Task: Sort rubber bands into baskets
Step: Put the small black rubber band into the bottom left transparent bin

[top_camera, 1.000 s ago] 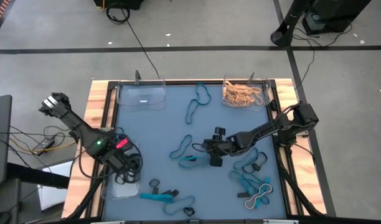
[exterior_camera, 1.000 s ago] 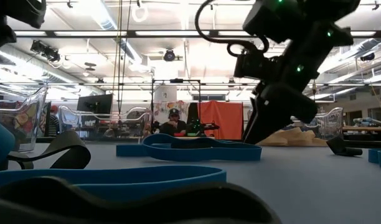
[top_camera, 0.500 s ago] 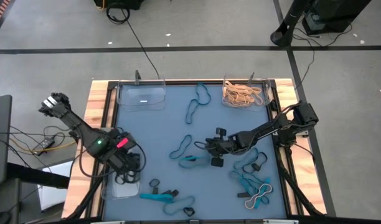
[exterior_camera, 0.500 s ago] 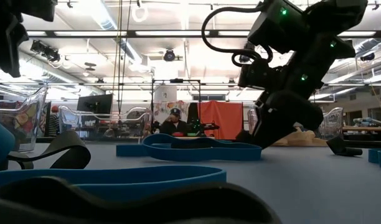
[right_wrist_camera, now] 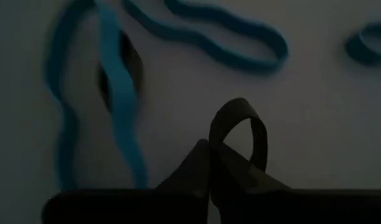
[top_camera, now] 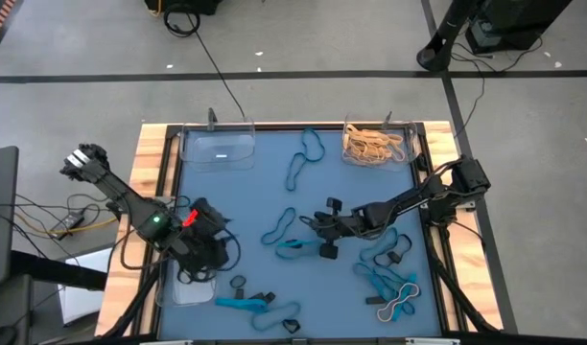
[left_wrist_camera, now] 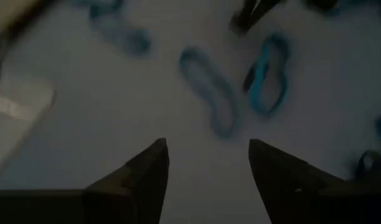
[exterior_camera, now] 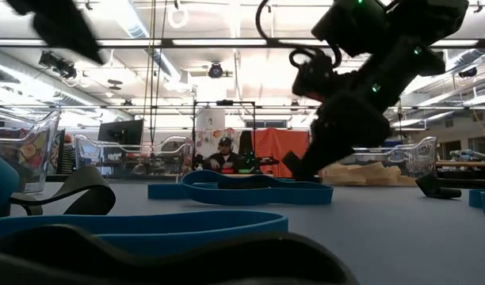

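Note:
My right gripper (top_camera: 318, 226) is over the middle of the blue table, shut on a small black rubber band (right_wrist_camera: 240, 132). It shows tilted and off the table in the low view (exterior_camera: 296, 165). My left gripper (top_camera: 221, 247) is open and empty above the table's left part, right of the near-left basket (top_camera: 183, 287). Its fingers (left_wrist_camera: 147, 177) stand apart over bare table. Teal bands (top_camera: 279, 230) lie flat mid-table. The far-right basket (top_camera: 411, 153) holds tan bands (top_camera: 375, 144). The far-left basket (top_camera: 217, 149) stands at the far edge. My right gripper pinches the black band between its two shut fingers, at one end of the loop (right_wrist_camera: 223, 148). The rest of the loop (right_wrist_camera: 249, 124) stands out past the fingertips. The fingers slant down from the table's right side. In the low view the fingertips are clear of the table.
More teal and black bands lie near the right edge (top_camera: 385, 278) and the near edge (top_camera: 250, 304). A teal loop (top_camera: 305, 158) lies toward the far edge. One tan band (top_camera: 397, 305) lies near right. Wooden rails (top_camera: 152, 163) frame the table.
My left gripper has gone from over the near-left basket toward the table's right, out over the open table. My right gripper has closed, tipped, and shifted a little toward the table's left.

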